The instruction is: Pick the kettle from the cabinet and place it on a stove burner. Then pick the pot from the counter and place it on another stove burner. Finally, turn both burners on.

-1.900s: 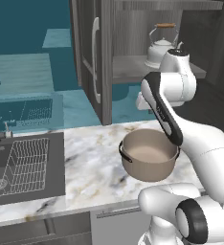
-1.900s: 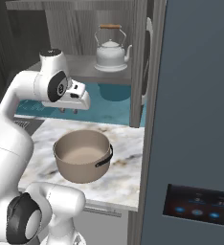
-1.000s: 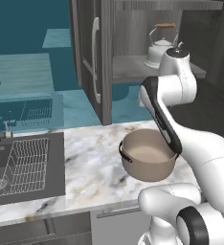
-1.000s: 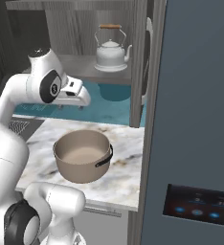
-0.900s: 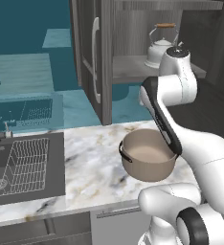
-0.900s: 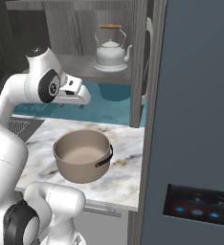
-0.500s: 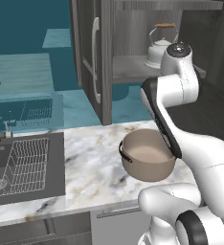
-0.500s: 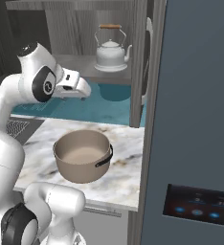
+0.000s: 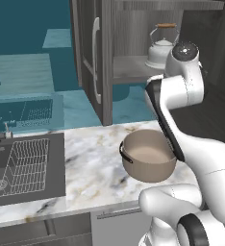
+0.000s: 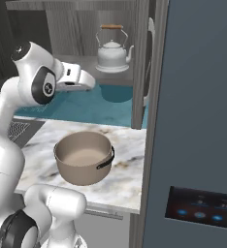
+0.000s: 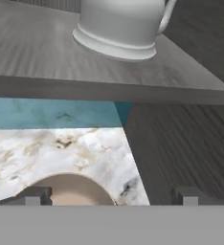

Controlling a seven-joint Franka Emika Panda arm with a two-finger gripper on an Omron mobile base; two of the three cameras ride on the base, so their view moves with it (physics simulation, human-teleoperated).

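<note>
The silvery-white kettle (image 10: 113,54) stands on the grey shelf (image 10: 81,64) of the open dark cabinet (image 9: 88,57). In the hand view the kettle (image 11: 121,21) is at the top, its base resting on the shelf (image 11: 85,67). My gripper (image 11: 111,197) is open with nothing between its fingers. It is raised to just below shelf height, short of the shelf's front edge and a little left of the kettle (image 9: 161,48). My gripper (image 10: 90,83) points toward the cabinet. The tan pot (image 9: 148,156) sits below on the marble counter (image 9: 90,168).
The cabinet door with its silver bar handle (image 9: 96,60) stands open on the left. A dark sink with a wire rack (image 9: 23,163) lies at the counter's left end. A tall blue-grey appliance with a lit panel (image 10: 198,121) walls off the right.
The arm has risen and carried the hand upward toward the shelf's front edge. Kettle and pot have stayed where they were.
</note>
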